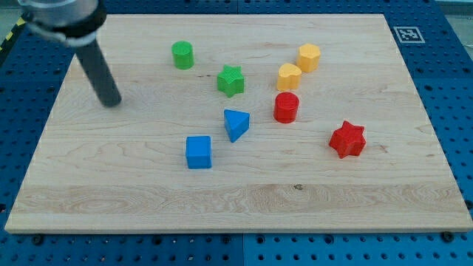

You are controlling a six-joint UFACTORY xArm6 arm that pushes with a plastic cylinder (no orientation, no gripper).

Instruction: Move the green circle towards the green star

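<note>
The green circle stands near the view's top, left of centre. The green star lies a short way to its lower right, apart from it. My tip rests on the wooden board at the view's left, well to the lower left of the green circle and touching no block. The dark rod rises from it toward the view's top left corner.
A yellow hexagon and a yellow block lie right of the green star. A red cylinder, a red star, a blue triangle and a blue cube lie lower down. The wooden board rests on a blue pegboard.
</note>
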